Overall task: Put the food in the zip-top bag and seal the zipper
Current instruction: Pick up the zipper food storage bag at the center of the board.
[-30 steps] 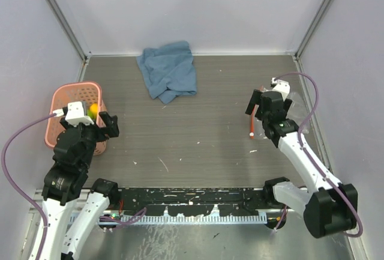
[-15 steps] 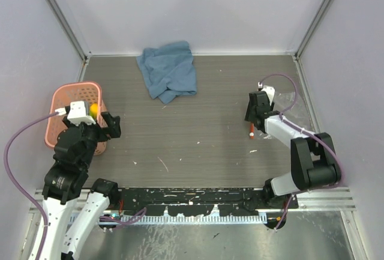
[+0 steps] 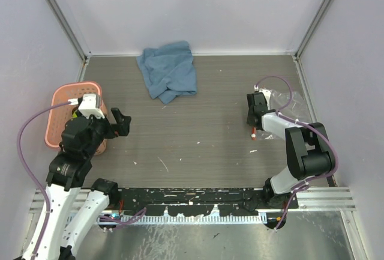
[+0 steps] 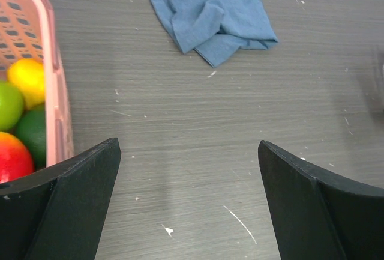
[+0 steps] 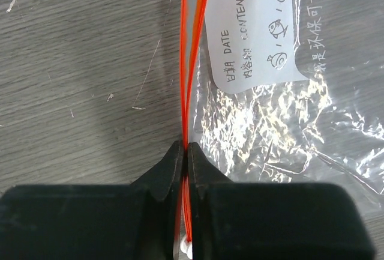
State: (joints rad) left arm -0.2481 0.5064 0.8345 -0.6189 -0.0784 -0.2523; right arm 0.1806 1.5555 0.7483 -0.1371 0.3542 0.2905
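The zip-top bag (image 5: 282, 128) lies flat at the table's right side, clear and crinkled, with a white printed label. Its zipper (image 5: 191, 62), a red-orange strip, runs along the bag's left edge, and my right gripper (image 5: 186, 146) is shut on it near its white end piece. From above, the right gripper (image 3: 253, 113) sits low on the bag's (image 3: 283, 101) left edge. The food, yellow (image 4: 27, 80), green (image 4: 9, 104) and red (image 4: 12, 158) toy fruits, lies in the pink basket (image 4: 57, 92). My left gripper (image 4: 189, 149) hangs open over bare table just right of the basket.
A crumpled blue cloth (image 3: 169, 71) lies at the back centre. The pink basket (image 3: 60, 99) stands by the left wall. Grey walls close in the table on three sides, and a black rail (image 3: 192, 203) runs along the near edge.
My right gripper dropped to the bag's edge and closed on the zipper. The left gripper swung slightly right, away from above the basket, still open.
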